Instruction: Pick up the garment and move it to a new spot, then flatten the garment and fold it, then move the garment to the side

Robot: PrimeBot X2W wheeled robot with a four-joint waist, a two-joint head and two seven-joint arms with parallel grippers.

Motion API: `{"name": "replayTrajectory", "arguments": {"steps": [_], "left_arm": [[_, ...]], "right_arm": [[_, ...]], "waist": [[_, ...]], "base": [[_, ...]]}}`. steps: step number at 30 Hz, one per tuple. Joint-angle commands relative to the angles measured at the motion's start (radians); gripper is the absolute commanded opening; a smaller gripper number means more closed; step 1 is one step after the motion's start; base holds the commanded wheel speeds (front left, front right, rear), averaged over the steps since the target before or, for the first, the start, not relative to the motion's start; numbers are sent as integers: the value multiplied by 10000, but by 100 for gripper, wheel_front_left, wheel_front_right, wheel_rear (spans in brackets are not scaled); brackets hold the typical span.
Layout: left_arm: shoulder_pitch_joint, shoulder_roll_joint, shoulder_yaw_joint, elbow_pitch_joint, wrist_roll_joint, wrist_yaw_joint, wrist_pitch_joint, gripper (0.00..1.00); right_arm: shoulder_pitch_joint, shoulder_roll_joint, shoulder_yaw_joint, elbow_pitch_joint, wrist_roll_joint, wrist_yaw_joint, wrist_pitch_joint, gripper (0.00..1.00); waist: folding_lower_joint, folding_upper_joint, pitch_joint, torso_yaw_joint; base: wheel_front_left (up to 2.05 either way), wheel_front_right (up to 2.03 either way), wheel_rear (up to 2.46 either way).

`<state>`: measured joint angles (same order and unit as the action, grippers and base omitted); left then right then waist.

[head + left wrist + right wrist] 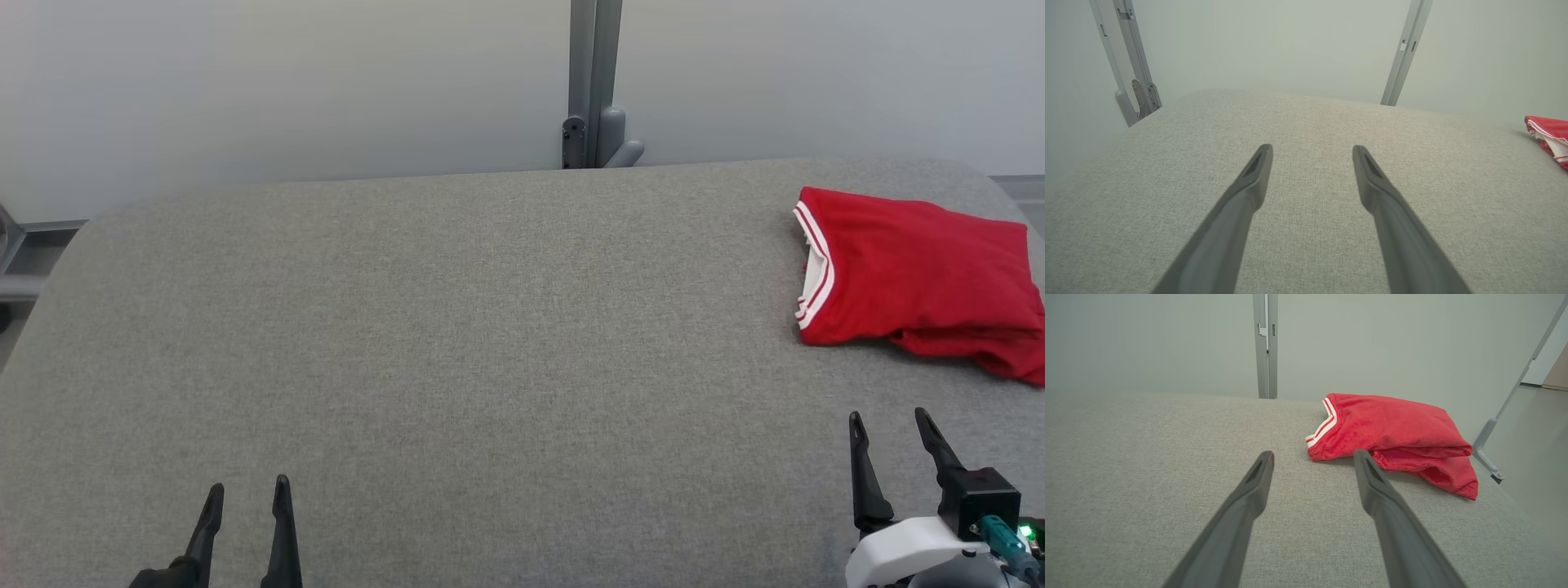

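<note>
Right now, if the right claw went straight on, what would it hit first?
Most likely the shirt, which lies just ahead of the right claw. Depth is hard to judge, so it might pass over it.

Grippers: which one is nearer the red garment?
The right gripper: open and empty, it sits just short of the folded red garment, while the left gripper is far off across the grey surface.
</note>
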<state>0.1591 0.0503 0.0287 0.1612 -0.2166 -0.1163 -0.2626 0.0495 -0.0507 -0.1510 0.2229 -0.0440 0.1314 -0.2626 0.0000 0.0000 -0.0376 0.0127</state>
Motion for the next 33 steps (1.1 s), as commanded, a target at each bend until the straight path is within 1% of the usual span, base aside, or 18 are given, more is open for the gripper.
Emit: {"name": "replayTrajectory", "arguments": {"steps": [1,7,31,32,33], "left_arm": [[-57,13,25,-15,-14,-40,-23,100],[-29,14,54,8,28,-62,-23,100],[-82,1,43,76,1,-63,-3,100],[62,-32,26,250,-10,-67,17,0],[83,-40,19,351,-11,-67,31,0]], "right_arm": [[-115,-8,-56,26,90,-17,-27,100],[-209,-8,-243,269,92,-15,-26,100],[-231,-1,-134,306,36,-1,-3,100],[-77,74,-150,517,38,2,14,0],[-62,101,-153,608,38,2,20,0]], "waist": [[0,0,14,2],[0,0,69,-66],[0,0,125,-82],[0,0,125,-81],[0,0,125,-81]], "base": [[0,0,0],[0,0,0],[0,0,0],[0,0,0],[0,0,0]]}}
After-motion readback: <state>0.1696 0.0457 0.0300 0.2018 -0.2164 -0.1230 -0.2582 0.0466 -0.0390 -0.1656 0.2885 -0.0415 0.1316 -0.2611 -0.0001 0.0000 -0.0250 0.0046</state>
